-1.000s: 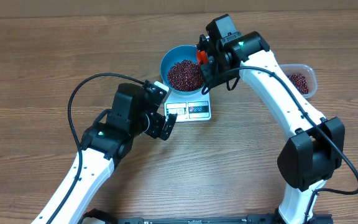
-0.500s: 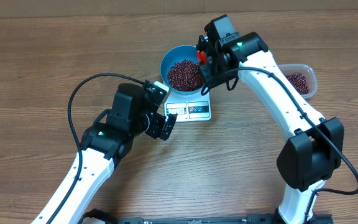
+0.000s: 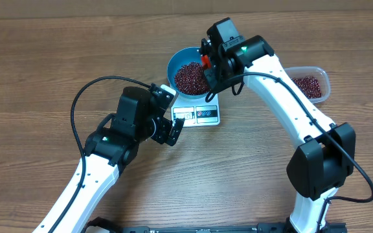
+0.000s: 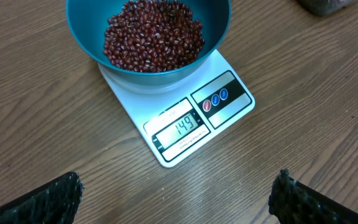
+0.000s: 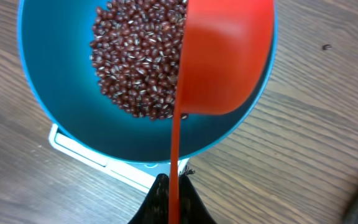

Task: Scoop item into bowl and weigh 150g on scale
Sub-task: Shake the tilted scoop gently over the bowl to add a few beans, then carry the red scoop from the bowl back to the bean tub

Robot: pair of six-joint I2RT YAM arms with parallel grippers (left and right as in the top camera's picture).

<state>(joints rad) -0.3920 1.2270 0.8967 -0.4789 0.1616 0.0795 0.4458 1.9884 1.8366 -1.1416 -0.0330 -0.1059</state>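
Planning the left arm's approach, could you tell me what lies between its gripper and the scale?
Only bare table separates the left gripper from the scale, per left wrist view.

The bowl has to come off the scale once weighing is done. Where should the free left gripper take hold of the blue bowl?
The rim on its left, from above, one jaw inside and one outside. The bowl is probably too wide to span, its wall there is bare of beans, and the red scoop hangs over the right side.
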